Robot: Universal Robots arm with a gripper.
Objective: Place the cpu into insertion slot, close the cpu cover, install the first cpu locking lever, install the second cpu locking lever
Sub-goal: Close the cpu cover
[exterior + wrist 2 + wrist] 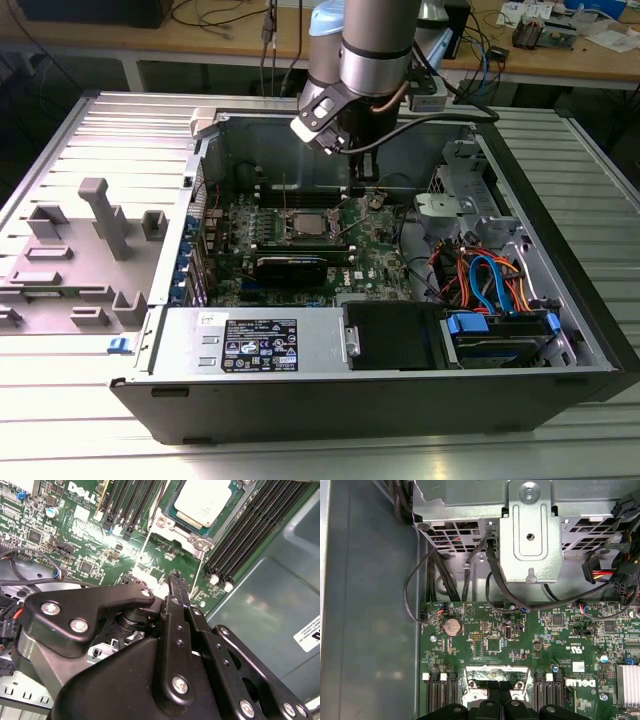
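A ribbed metal table (60,410) carries an open computer case (400,405) with a green motherboard (385,255). On it the cpu (306,224) lies seated in the insertion slot (291,223). Near the slot, to the exterior view's right and above it, hangs the gripper (363,188). Its fingers are pressed together, empty, and clear of the cpu.

Silver-grey arm (375,45) at upper middle, pale blue cap (325,18), black cable (450,116) trailing; black gripper (175,578) linkages dotted with silver screws (180,684).
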